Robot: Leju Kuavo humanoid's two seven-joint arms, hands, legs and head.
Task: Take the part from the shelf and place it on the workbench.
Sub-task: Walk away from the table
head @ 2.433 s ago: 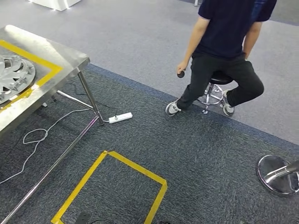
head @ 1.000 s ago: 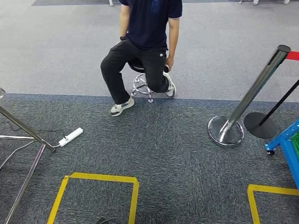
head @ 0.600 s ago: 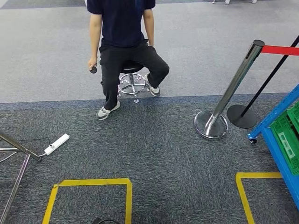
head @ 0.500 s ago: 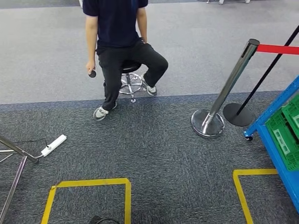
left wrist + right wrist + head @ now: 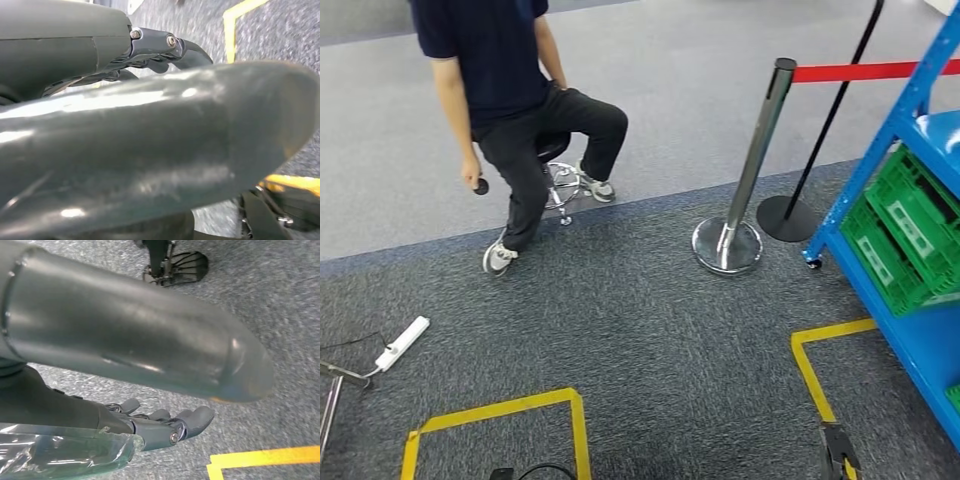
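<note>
Left hand (image 5: 158,145) hanging, fingers (image 5: 188,47) extended, holding nothing, right hand (image 5: 124,360) likewise, fingers (image 5: 188,421) loosely apart

Bright even light, soft shadows, wrist blur

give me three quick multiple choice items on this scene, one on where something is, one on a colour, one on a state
1. Where do the green crates sit?
A. on the blue shelf
B. on the carpet
C. on the stool

2. What colour is the belt on the silver post?
A. yellow
B. red
C. blue

3. What is the person doing?
A. standing
B. lying down
C. sitting on a stool

Answers:
1. A, the crates rest tilted inside the blue frame.
2. B, a red strip runs from the post top.
3. C, bent legs straddle the wheeled stool.
</note>
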